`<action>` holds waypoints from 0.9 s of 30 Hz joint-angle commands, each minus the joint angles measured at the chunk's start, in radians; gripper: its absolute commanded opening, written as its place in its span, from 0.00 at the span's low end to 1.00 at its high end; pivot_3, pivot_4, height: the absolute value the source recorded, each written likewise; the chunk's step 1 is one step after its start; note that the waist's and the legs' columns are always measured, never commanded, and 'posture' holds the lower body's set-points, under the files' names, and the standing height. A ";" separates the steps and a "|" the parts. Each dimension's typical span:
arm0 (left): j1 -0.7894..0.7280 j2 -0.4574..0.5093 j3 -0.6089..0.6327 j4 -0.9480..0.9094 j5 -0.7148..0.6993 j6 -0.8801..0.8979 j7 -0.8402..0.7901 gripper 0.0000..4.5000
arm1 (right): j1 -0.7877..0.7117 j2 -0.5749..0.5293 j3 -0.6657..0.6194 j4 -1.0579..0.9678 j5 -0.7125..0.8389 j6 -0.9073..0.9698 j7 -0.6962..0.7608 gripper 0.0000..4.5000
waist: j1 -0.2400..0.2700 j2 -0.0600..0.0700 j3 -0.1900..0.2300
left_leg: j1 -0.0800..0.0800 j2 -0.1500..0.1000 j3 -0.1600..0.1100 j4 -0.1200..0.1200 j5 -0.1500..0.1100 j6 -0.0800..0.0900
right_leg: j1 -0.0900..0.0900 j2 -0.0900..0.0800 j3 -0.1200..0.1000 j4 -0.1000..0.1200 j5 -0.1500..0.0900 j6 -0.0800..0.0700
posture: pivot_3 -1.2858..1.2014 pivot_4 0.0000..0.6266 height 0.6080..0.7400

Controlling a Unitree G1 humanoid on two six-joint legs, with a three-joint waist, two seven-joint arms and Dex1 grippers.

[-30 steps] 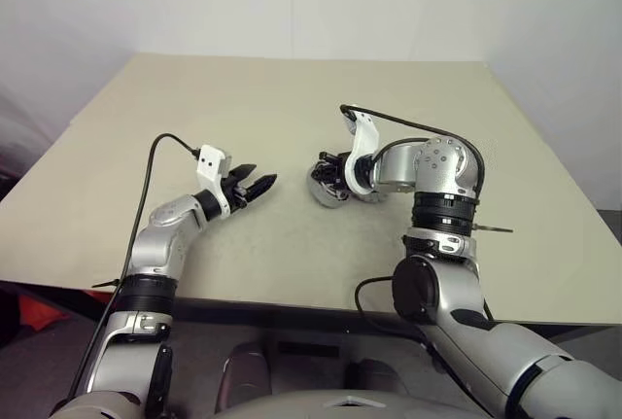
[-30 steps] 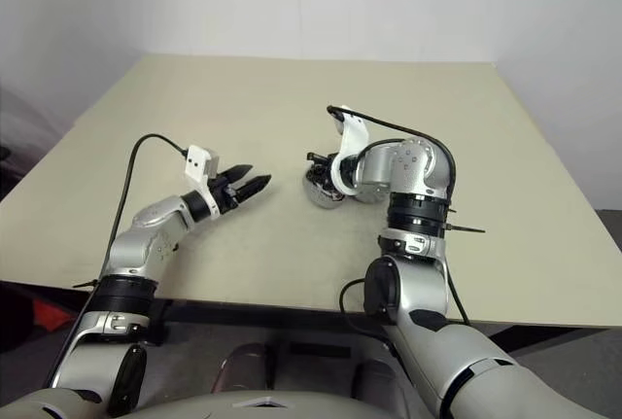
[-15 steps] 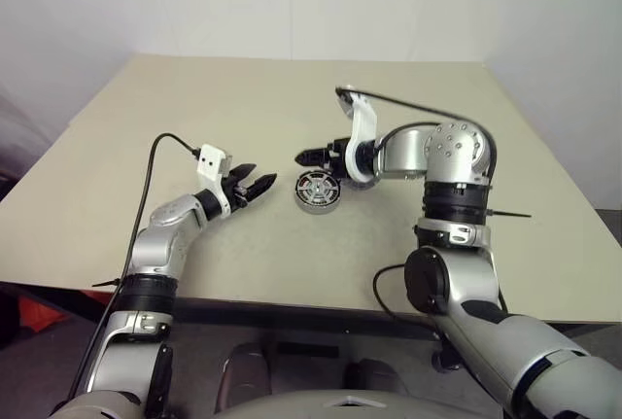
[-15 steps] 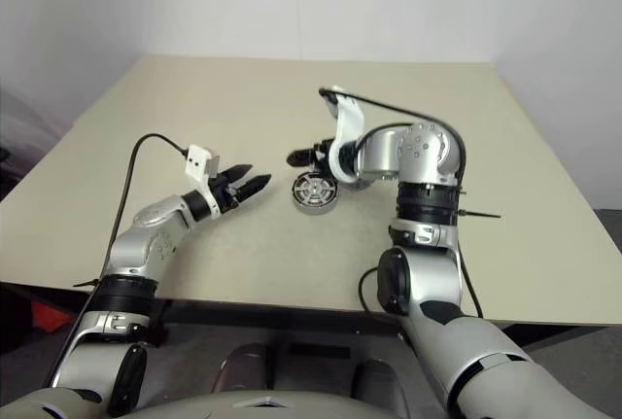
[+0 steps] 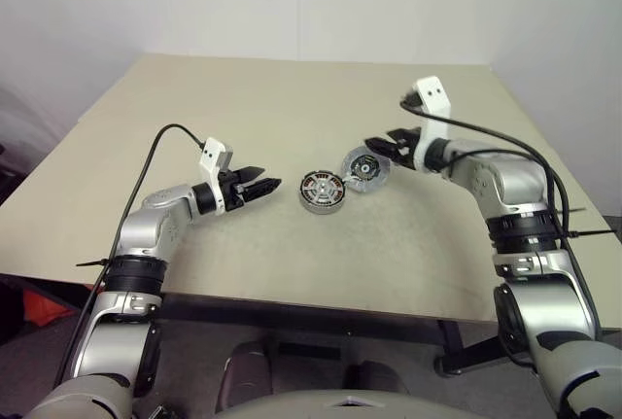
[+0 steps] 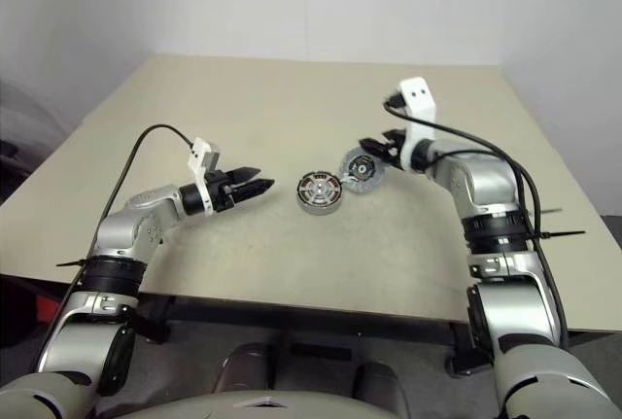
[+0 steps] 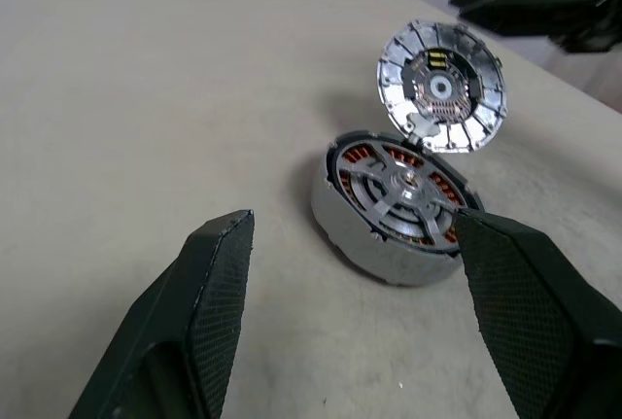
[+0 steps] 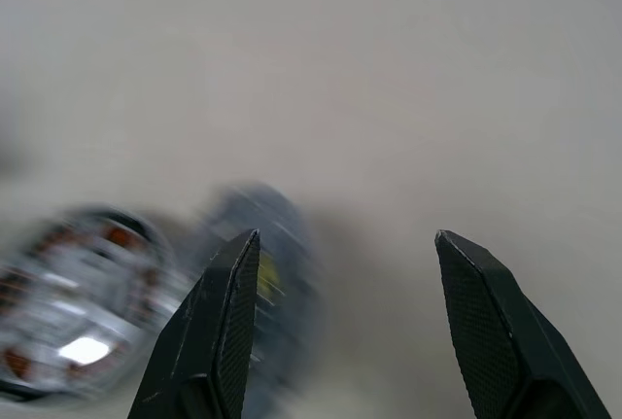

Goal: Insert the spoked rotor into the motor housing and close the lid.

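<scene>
Raised lid [image 5: 364, 167] blocks the motor housing [image 5: 321, 191] (robot's right side).

Soft, even light falls from overhead, leaving the counter [image 5: 292, 98] bright and nearly glare-free, with only faint shadows under the arms. The left wrist view is sharp, with small glints on the open lid [image 7: 442, 84]. The right wrist view is smeared with motion blur; the housing [image 8: 73, 317] at lower left is streaked.

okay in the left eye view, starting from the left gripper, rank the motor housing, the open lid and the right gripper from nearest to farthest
From the left gripper:
1. Motor housing, just beyond its tips, on the table.
2. Lid, tilted up at the housing's far edge.
3. Right gripper, past the lid, jaws open.
</scene>
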 commanded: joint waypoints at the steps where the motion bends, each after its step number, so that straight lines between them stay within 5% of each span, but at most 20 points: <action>1: -0.048 0.016 -0.004 0.016 0.004 -0.017 -0.032 0.77 | 0.011 -0.010 -0.041 0.030 -0.046 -0.085 -0.032 0.60 | -0.001 0.000 0.000 | 0.000 0.000 0.000 0.000 0.000 0.000 | 0.000 0.000 0.000 0.000 0.000 0.000 | 0.52 0.00 1.00; 9: -0.069 -0.006 -0.023 0.044 0.027 -0.043 -0.035 0.77 | 0.014 0.018 -0.107 0.014 -0.018 -0.067 -0.043 0.01 | -0.011 0.001 0.000 | 0.000 0.000 0.000 0.005 -0.003 0.005 | 0.002 0.000 0.000 0.002 0.000 -0.001 | 0.52 0.00 1.00; 27: -0.059 -0.004 -0.003 0.042 0.028 -0.060 -0.012 0.77 | 0.098 0.077 -0.093 0.005 -0.023 0.023 0.003 0.01 | -0.020 0.001 0.000 | 0.001 0.001 0.000 0.006 -0.004 0.007 | 0.003 0.000 0.000 0.002 0.000 -0.001 | 0.52 0.00 1.00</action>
